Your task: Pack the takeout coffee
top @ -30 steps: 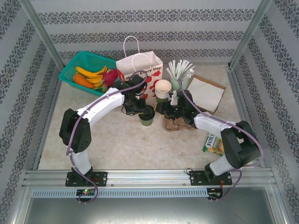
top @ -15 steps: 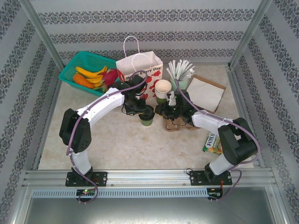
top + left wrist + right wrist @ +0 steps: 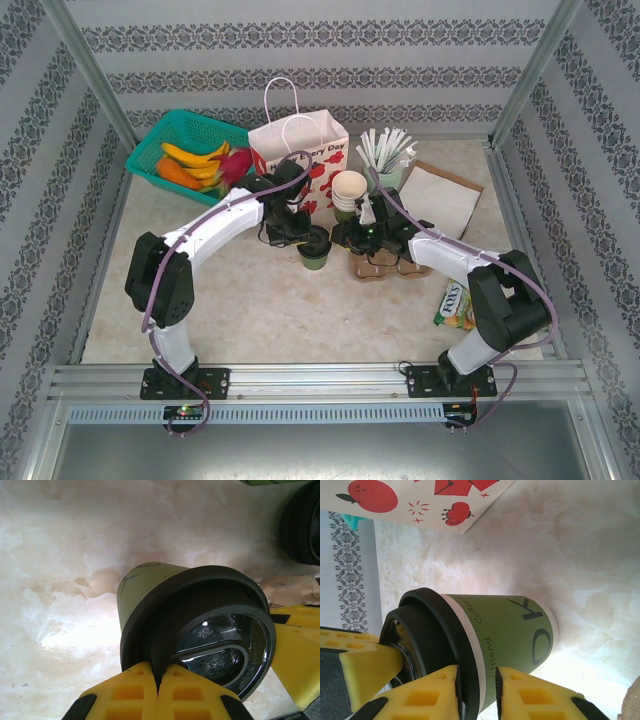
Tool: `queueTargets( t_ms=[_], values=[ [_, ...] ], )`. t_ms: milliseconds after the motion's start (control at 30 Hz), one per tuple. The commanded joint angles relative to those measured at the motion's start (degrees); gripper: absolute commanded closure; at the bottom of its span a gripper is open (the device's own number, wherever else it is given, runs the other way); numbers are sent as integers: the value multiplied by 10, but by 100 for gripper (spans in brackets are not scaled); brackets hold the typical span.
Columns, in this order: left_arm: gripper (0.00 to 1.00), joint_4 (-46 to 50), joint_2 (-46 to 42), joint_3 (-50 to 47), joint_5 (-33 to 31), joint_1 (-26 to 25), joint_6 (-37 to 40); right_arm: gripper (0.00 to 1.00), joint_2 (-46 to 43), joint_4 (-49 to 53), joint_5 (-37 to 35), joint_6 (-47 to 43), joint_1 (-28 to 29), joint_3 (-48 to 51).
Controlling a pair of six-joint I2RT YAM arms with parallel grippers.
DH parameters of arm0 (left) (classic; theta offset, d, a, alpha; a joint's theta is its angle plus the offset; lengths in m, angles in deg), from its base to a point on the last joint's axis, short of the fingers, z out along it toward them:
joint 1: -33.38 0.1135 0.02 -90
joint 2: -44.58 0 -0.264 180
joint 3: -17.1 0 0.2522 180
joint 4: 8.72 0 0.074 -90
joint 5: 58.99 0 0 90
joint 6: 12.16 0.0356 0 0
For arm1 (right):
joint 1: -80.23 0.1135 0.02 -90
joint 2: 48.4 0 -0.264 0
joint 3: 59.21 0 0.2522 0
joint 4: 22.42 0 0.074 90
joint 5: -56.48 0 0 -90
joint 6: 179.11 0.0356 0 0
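Starting with the green cup [image 3: 315, 260]: standing upright on the bare bench [image 3: 260, 310], about mid-bench, capped with a black lid [image 3: 165, 615]. Not in the carrier tray [image 3: 385, 268] yet. Got that tray just beside it at 3 o'clock, partly under the right arm.

Left hand [image 3: 159, 674]: clamped fully together on the lid's rim, with nothing but that thin lip between the fingers. Right hand [image 3: 477, 674]: in from 3 o'clock, parted a little, straddling the lid's edge and the top band of the cup. Can't tell whether actually nipping it or just resting alongside.

Biggest worry, just guessing here: lifting by the lid alone. Easy to pop it off and leave the cup behind, or to drop the lot halfway and dump coffee over the bench.

Second worry: two hands on one small lid. Only takes pulling in slightly different directions to tip the cup or knock fingers together.

Also worth watching the tray, right in the right arm's sweep and easy to shove out of line before getting the cup over a well. Same for the printed paper bag [image 3: 300, 150] at 12 o'clock, near the left hand and ripe for a bump on the way up.
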Motion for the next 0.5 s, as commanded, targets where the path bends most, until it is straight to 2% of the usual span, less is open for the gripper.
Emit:
queueTargets(
  t_ms=[0, 133, 233, 367, 467],
  values=[
    [100, 48, 93, -86, -11, -1, 14, 74, 64, 198, -105, -34, 6, 54],
    [100, 58, 118, -97, -2, -1, 29, 74, 70, 207, -108, -47, 6, 53],
    [100, 72, 100, -80, -19, -1, 52, 70, 29, 157, -55, -38, 10, 54],
    [100, 101, 55, -4, -56, -2, 93, 60, -27, 90, 25, -17, 10, 26],
    [100, 140, 45, 65, -82, -14, 127, 56, -48, 87, 37, -15, 10, -7]
  ],
)
